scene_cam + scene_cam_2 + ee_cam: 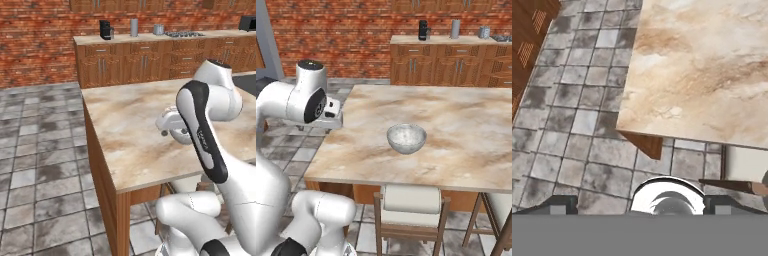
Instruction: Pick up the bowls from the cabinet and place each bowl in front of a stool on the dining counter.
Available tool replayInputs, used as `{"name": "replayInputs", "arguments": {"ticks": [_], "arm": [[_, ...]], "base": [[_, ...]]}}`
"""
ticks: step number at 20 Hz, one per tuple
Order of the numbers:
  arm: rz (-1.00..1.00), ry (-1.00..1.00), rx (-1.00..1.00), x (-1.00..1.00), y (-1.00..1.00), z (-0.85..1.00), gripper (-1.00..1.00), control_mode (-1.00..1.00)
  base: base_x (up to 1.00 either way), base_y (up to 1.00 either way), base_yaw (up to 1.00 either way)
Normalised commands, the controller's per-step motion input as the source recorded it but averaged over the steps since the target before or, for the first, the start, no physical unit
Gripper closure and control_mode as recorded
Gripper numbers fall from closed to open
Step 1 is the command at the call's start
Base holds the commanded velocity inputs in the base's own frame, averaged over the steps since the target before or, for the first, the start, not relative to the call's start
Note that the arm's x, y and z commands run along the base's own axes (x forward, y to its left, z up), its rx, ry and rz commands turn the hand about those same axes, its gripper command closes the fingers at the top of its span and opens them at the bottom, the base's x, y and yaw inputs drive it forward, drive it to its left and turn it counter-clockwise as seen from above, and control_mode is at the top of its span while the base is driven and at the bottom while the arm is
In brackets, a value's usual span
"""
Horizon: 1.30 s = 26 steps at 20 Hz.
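Grey speckled bowl (406,138) on dining counter (466,125) | arm folded | end effector (640,202) spread, downward

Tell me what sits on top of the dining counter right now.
One speckled grey-white bowl stands upright on the dining counter, near its front edge, behind a stool tucked below. In the left base view the arm covers that part of the top.

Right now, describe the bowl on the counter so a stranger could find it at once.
Find the long dining counter with the mottled beige-brown marble top. Near its front edge, right behind a stool with a cream roll cushion, sits the bowl. It is round, dull speckled grey-white, upright and empty, the lone dish there.
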Motion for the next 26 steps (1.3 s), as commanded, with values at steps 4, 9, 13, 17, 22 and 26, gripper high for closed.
{"name": "replayInputs", "arguments": {"ticks": [4,9,13,17,22,26], "arm": [[-0.01,0.00,-0.29,0.00,0.34,0.09,-1.00,-1.00],[-0.06,0.00,-0.09,-0.35,0.11,0.09,-1.00,1.00],[0.00,0.00,0.00,0.00,0.00,0.00,-1.00,1.00],[0.00,0.00,0.00,0.00,0.00,0.00,-1.00,1.00],[0.00,0.00,0.00,0.00,0.00,0.00,-1.00,1.00],[0.00,0.00,0.00,0.00,0.00,0.00,-1.00,1.00]], "base": [[0.00,0.00,0.00],[-0.16,0.04,0.00],[-1.00,0.71,-0.02],[-0.41,1.00,0.16],[0.59,0.83,0.46],[1.00,0.27,0.20]]}}
